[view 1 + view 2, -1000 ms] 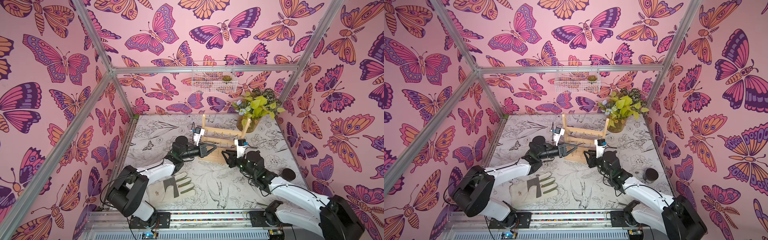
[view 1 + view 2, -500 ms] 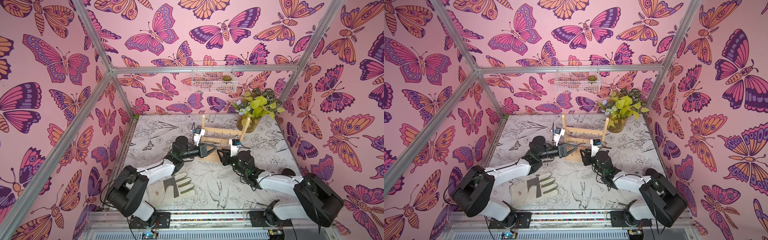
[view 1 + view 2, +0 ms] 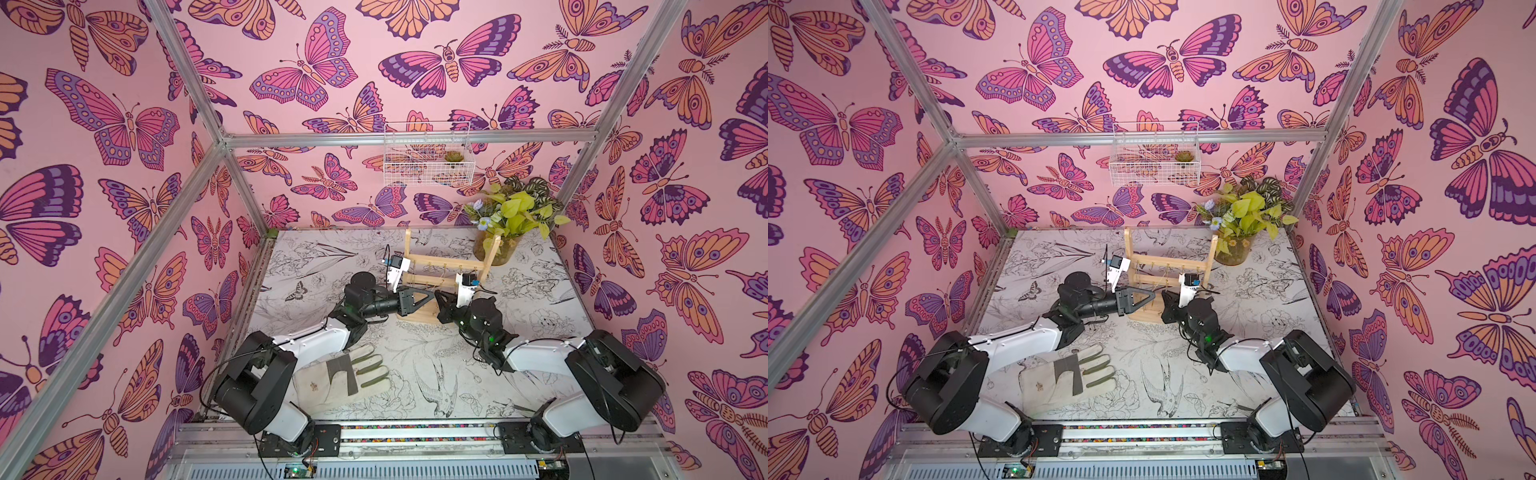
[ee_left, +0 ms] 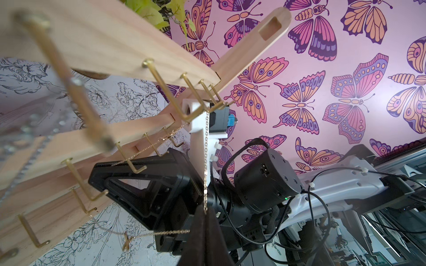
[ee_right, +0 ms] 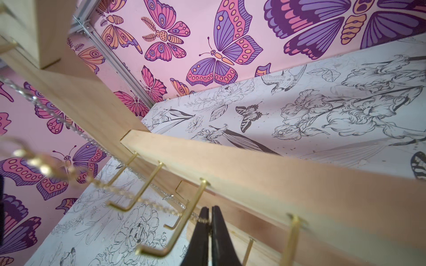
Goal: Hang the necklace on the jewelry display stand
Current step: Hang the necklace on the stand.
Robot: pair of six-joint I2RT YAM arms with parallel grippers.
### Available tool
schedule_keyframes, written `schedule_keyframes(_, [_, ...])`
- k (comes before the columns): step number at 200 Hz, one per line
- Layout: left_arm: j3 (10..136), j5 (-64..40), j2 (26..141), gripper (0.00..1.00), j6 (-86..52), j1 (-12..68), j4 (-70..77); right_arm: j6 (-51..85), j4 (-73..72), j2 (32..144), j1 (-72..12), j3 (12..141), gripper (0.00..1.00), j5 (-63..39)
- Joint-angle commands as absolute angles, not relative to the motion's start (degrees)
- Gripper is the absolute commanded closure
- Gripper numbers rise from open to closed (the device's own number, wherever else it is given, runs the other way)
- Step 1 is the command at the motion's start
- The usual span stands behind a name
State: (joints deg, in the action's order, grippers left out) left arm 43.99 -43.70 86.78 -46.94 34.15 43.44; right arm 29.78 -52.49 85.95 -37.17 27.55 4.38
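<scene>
No text, label, brand name, number or sign can be read in any of the views.

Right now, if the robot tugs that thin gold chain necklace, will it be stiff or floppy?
Probably floppy: the thin gold chain necklace hangs straight from a gold hook and sags elsewhere. Likely light, since its links are tiny. A hard tug might snag it on hooks.
</scene>
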Motion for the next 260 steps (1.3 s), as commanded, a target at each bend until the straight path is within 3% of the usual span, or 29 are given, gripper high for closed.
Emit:
schedule_keyframes(1, [43.4, -44.2, 85.2, 1.00, -46.0, 34.0, 43.3, 30.0, -55.0, 85.9, -37.5, 28.5, 0.98, 3.9])
schedule_keyframes(108, [42.5, -42.2, 85.9, 1.00, -45.9, 33.2, 44.1, 28.7, -42.0, 73.0, -39.2, 27.0, 1.00, 2.8])
schedule_keyframes(189, [41.6, -42.5, 85.8, 1.00, -45.5, 33.3, 43.8, 28.1, -41.0, 76.6, -39.2, 27.0, 1.00, 3.9])
schedule_keyframes(260, [40.2, -41.6, 85.8, 1.00, -46.3, 34.5, 43.8, 27.3, -36.1, 71.3, -39.1, 25.4, 1.00, 4.8])
